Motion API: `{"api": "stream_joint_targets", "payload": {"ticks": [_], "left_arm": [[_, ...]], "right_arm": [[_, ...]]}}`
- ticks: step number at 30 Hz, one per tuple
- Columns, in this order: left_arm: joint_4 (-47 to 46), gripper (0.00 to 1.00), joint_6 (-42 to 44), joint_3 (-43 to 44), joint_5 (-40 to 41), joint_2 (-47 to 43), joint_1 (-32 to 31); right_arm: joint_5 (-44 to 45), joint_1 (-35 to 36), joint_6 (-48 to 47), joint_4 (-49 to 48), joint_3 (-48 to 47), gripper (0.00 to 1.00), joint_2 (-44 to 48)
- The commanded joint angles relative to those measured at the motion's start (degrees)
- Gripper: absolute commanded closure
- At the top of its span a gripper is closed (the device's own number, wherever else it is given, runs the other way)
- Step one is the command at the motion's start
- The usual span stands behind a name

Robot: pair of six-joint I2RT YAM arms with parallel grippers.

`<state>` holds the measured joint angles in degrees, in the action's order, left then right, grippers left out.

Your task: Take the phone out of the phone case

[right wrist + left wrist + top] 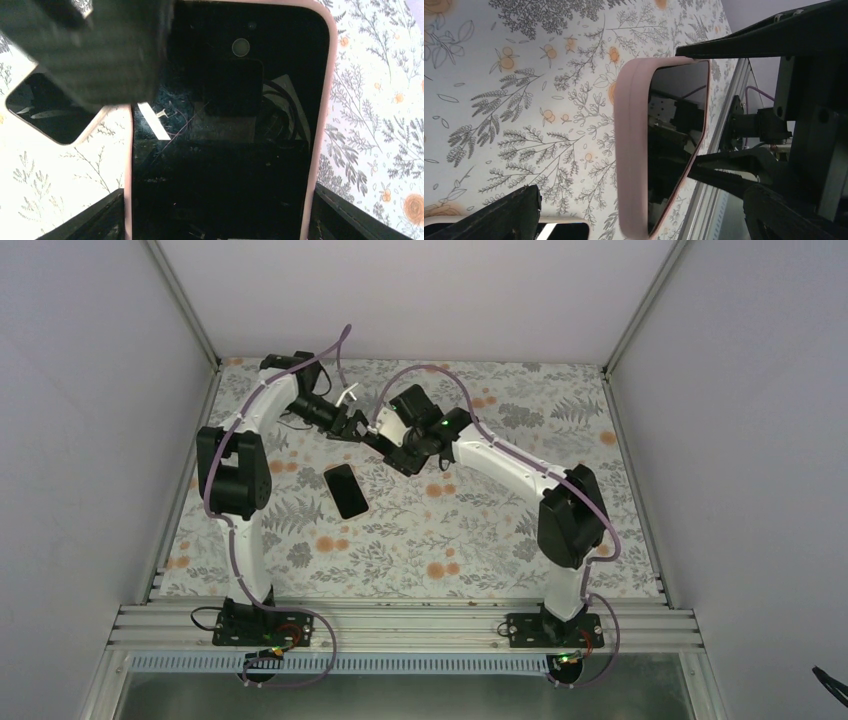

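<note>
- Only the top view shows both arms meeting over the far middle of the table [480,530], my left gripper [352,425] facing my right gripper [385,445]. What is between them is too small to read there.
- The wrist views fill that in. The right wrist camera looks flat onto the phone [225,175]. The left wrist camera sees it nearly edge-on, raised off the floral tabletop.
- A second dark slab with a pale rim [346,490] lies flat on the table near the left arm. The wrist views catch only a corner of it.
- The phone sits inside the phone case [325,100]: a glossy black face full of reflections, with a pale pink rim around it.
- My right jaws pinch the phone case by its two long edges, one finger [345,215] on each side.
- My left jaws are spread wide. One finger [100,55] is blurred across the case's upper corner, and I cannot tell whether it touches.
</note>
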<state>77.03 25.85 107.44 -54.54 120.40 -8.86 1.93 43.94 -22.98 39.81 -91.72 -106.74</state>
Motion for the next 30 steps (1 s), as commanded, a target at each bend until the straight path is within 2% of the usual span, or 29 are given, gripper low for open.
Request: {"api": "stream_joint_targets", "payload": {"ticks": [1,5,10,12,16,17,22,23,24,26,28,30], "left_arm": [[0.83,0.0,-0.28,-1.09,-3.37,0.43,-0.07],[0.77,0.02,-0.18,-0.72,-4.86,0.64,-0.03],[0.84,0.18,0.15,-0.82,-6.49,0.59,-0.03],[0.84,0.29,0.4,-1.12,-7.23,0.63,-0.02],[0.84,0.61,1.16,-2.23,-8.27,-0.17,-0.02],[0.84,0.65,1.22,-2.58,-8.29,-0.52,-0.04],[0.84,0.66,1.61,-4.27,-8.85,-1.35,-0.07],[0.84,0.69,1.72,-4.26,-9.19,-1.55,-0.02],[0.84,0.73,1.75,-4.2,-9.65,-1.68,-0.04],[0.84,0.83,1.75,-3.81,-10.66,-2.05,-0.02],[0.84,0.95,1.96,-3.53,-11.93,-2.89,-0.1],[0.86,0.98,2.5,-3.16,-12.11,-4.09,-0.1]], "right_arm": [[0.14,1.58,-1.29,-2.5,-5.01,0.37,-1.07],[-0.3,3.09,-1.69,-2.35,-5.4,0.38,-2.0],[-0.41,4.0,-1.67,-3.08,-5.17,0.38,-2.65],[-0.38,4.05,-1.38,-3.34,-5.34,0.38,-2.71],[1.16,4.05,-1.02,-4.31,-5.16,0.38,-2.55],[1.39,4.04,-1.01,-4.62,-5.02,0.38,-2.37],[1.62,4.04,-0.92,-4.93,-5.06,0.39,-1.79],[1.6,3.99,-0.97,-4.8,-5.07,0.38,-1.78],[1.52,4.01,-1.03,-4.73,-5.03,0.32,-1.87],[1.24,4.02,-1.35,-4.13,-4.93,0.05,-1.84],[1.11,4.02,-1.71,-3.86,-4.22,0.0,-1.44],[-0.24,3.38,-2.24,-2.38,-3.43,0.0,-0.68]]}}
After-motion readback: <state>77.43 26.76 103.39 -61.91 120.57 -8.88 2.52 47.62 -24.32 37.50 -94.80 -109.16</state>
